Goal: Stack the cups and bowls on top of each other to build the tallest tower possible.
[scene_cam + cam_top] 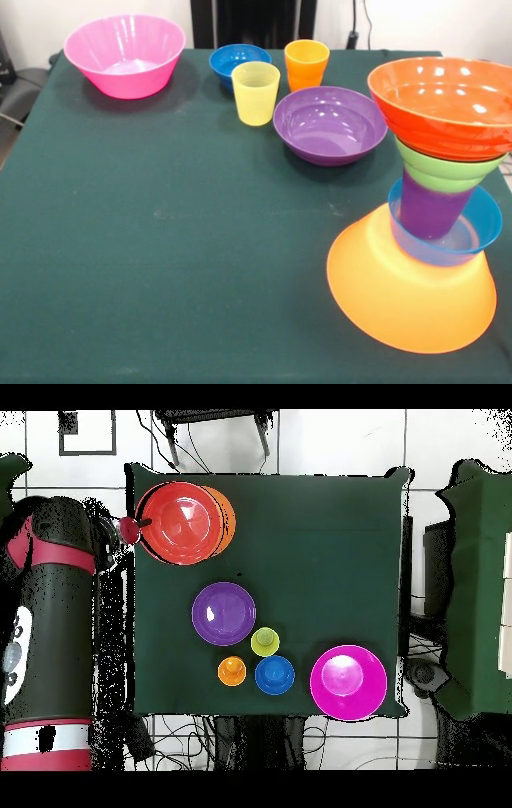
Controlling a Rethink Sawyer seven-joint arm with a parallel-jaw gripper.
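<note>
Front view puts the tower (432,216) at lower right of the counter (160,240): yellow-orange bowl (408,300) inverted (as base), light blue bowl (480,228), purple cup (428,210), green bowl (444,170), orange-red bowl (440,104) topmost. End effector state: cannot tell.

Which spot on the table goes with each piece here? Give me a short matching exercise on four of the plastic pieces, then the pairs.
Things:
1. large pink plastic bowl
2. translucent purple plastic cup
3. medium orange-red plastic bowl
4. small yellow plastic tumbler

Places:
A. top of the tower
B. standing upright on the cloth, beside the small dark blue plastic bowl
C. alone at a table corner, upright
D. inside the tower, under the small green plastic bowl

Pairs: 1-C, 2-D, 3-A, 4-B
</note>
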